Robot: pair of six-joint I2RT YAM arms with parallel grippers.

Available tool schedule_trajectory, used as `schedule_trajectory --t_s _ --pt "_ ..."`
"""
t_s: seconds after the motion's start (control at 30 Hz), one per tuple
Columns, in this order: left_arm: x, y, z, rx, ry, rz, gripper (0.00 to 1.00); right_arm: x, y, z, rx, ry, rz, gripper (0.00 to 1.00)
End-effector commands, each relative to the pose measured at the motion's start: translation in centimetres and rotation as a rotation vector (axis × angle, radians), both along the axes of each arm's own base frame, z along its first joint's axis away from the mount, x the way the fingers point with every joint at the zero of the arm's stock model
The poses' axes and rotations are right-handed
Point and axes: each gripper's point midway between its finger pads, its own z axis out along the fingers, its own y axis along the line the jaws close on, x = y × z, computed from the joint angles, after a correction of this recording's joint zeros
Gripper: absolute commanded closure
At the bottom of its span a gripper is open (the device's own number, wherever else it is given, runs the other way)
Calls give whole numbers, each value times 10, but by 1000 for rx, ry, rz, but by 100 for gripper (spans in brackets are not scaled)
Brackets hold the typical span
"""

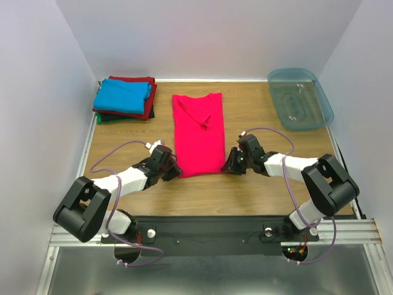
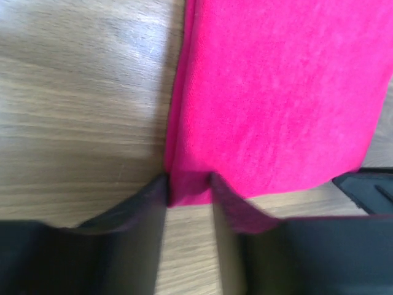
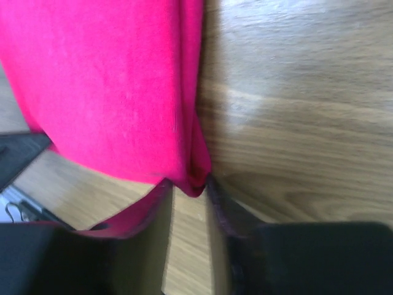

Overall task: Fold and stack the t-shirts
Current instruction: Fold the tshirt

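Shirt hem corners between jaws.

Folded stack and bin at far corners

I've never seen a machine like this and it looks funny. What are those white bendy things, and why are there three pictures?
Those are two robot arms, the left arm and right arm, mounted on a metal frame along the near edge of a wooden table. The big picture looks down from above. The other two come from small cameras on each wrist. On the table lie a pink shirt, a stack of folded shirts and a plastic bin. Each arm's jaws are pinching one near corner of the pink shirt.
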Motion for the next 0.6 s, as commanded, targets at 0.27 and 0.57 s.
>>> schedule_trajectory --t_s 0.27,0.57 --pt "-38 -1 -12 -18 60 -85 100 -28 -16 8 41 -44 -7 100" --pt "-53 -17 73 -165 -165 -167 100 -62 -36 65 70 -148 44 100"
